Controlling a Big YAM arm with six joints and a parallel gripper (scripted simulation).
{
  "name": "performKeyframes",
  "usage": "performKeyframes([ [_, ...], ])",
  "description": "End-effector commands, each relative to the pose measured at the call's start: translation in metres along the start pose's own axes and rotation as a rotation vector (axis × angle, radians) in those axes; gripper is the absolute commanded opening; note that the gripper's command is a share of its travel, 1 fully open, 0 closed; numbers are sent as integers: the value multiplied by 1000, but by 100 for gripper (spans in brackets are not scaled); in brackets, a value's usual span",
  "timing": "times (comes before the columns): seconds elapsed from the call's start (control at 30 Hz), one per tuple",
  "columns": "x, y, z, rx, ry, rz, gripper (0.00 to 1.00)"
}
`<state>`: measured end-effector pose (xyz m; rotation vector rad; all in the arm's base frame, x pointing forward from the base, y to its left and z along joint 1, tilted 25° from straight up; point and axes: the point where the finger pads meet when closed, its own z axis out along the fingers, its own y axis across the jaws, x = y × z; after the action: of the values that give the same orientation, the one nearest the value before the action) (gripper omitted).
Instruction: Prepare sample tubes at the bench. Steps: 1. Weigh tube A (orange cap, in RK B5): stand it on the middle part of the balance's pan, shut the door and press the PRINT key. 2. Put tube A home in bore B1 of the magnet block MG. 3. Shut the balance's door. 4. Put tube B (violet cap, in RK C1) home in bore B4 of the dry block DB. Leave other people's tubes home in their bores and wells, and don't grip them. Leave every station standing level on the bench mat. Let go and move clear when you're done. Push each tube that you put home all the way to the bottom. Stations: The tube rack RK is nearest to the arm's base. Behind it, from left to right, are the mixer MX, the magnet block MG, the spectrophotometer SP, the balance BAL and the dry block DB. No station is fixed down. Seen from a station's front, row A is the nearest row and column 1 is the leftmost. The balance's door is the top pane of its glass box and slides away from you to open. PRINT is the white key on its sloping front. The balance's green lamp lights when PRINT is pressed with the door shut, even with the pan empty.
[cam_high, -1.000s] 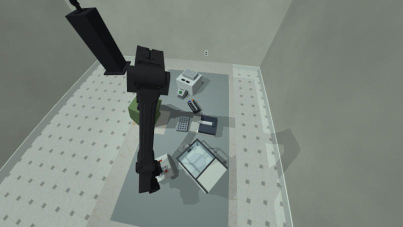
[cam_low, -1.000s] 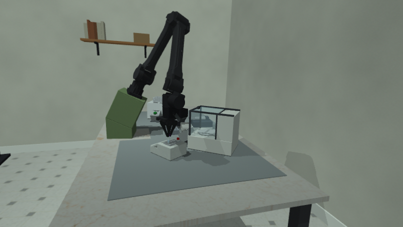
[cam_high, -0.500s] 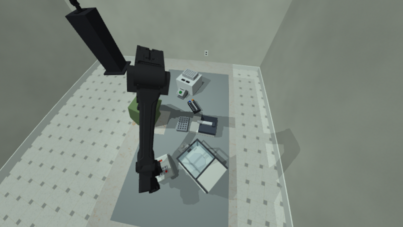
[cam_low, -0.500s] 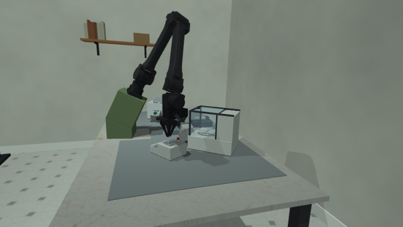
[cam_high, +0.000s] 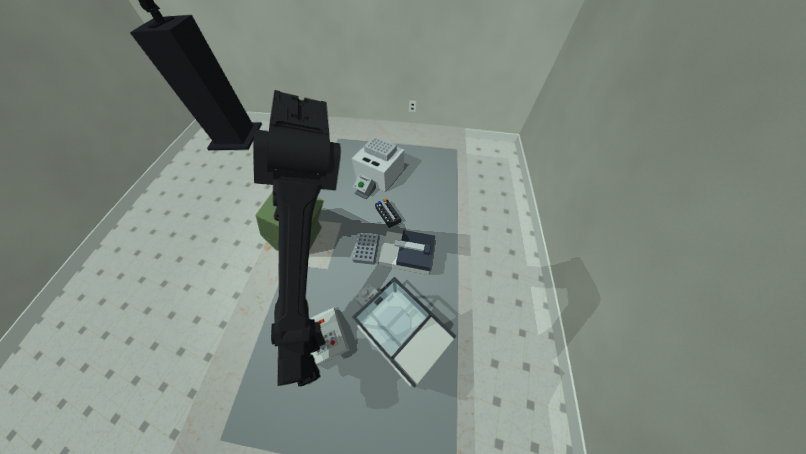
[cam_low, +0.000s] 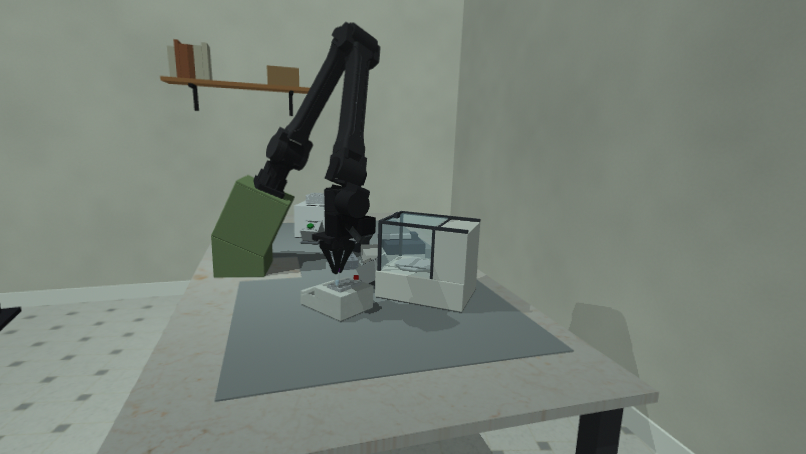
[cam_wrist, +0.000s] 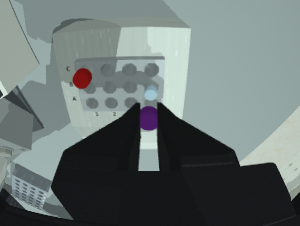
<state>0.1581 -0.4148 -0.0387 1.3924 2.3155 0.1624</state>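
My gripper (cam_low: 336, 271) (cam_wrist: 148, 110) is shut on tube B's violet cap (cam_wrist: 148, 118) and points down over the dry block (cam_high: 340, 337) (cam_low: 340, 304) (cam_wrist: 172, 40). In the wrist view the tube's pale lower end shows at bore B4; how deep it is, I cannot tell. The magnet block (cam_high: 393, 220) has an orange cap (cam_high: 385, 200) at its B1 corner, beside a blue cap. The balance (cam_high: 424, 349) (cam_low: 455, 253) appears to have its glass top pane shut, and no tube is visible inside. Its lamp cannot be made out. The grey rack (cam_high: 365, 248) shows no violet cap.
Another tube's red cap (cam_high: 332, 342) (cam_low: 355, 277) (cam_wrist: 82, 78) stands at the dry block's column 1 end. The balance stands close beside the dry block. The spectrophotometer (cam_high: 416, 256) is behind the rack, and the white mixer (cam_high: 388, 169) is at the far left.
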Motion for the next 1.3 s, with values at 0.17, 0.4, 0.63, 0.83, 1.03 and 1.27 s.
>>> performKeyframes([
  [0.17,11,3,10,-4,23,-7,9],
  [0.4,12,2,10,-3,22,-6,9],
  [0.63,12,-1,9,-2,20,-1,9],
  [0.83,13,-3,8,-1,20,3,9],
  [1.03,13,-4,8,-1,21,6,9],
  [1.27,13,-4,8,-2,25,7,9],
])
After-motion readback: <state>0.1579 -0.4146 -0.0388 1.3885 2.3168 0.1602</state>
